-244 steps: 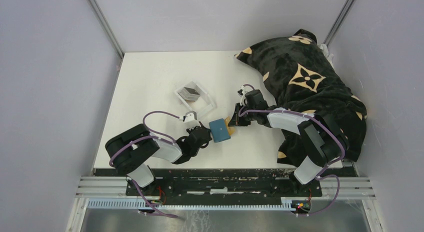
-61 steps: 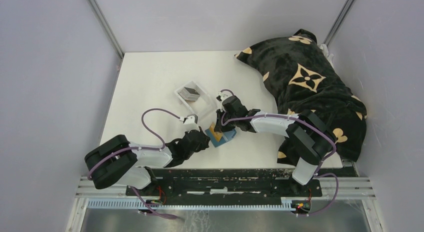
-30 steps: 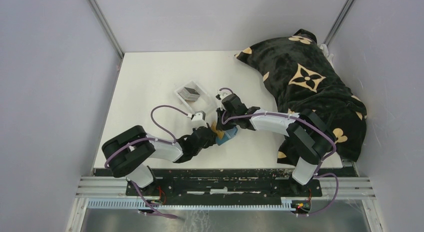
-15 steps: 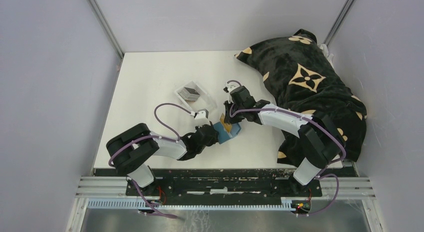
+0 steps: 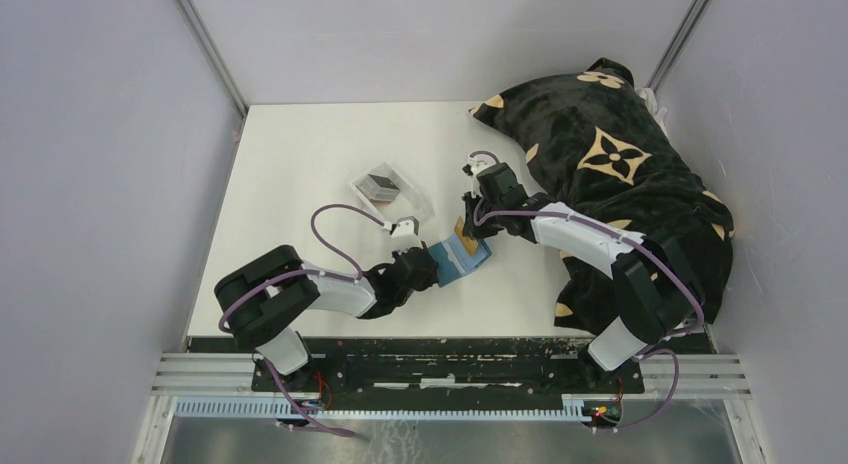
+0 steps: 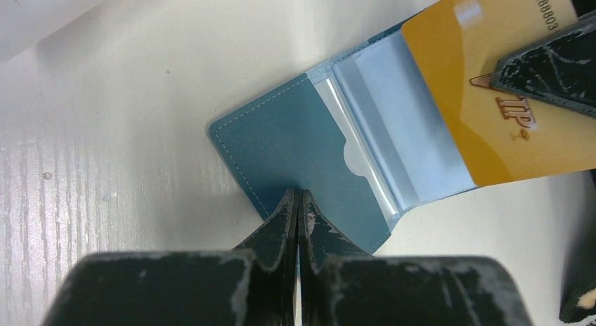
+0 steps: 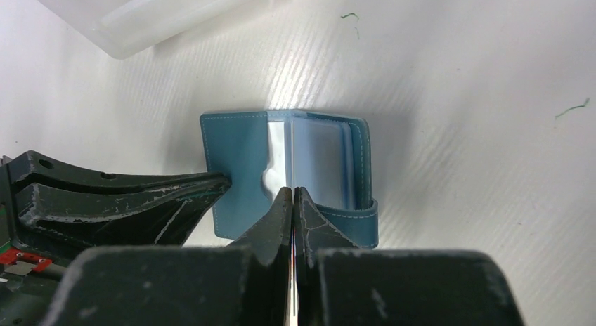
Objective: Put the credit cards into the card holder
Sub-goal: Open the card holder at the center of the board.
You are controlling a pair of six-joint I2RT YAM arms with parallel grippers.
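In the top view the dark cards (image 5: pixel 381 183) sit stacked in the clear tray (image 5: pixel 412 208) at the left, well apart from the wallet; only the grey top face shows, so their number cannot be told. The left claw (image 6: pixel 296 194) is clenched on the near edge of the teal wallet (image 6: pixel 281 143), its tips hidden under the wrist from above but plain in its own camera. The wallet lies open on the white surface (image 5: pixel 300 154), near the tray, with clear sleeves (image 6: pixel 393 150) fanned at the fold. Over them slants a gold card (image 6: pixel 457 94), its far corner cut off by the frame and part of its print covered by a dark finger. The right claw (image 7: pixel 292 192) is pinched on that card, which its own camera sees edge-on, hardly visible. Whether the card's edge sits inside a sleeve cannot be told. A black blanket (image 5: pixel 610 154) with tan flowers covers the surface's right side.
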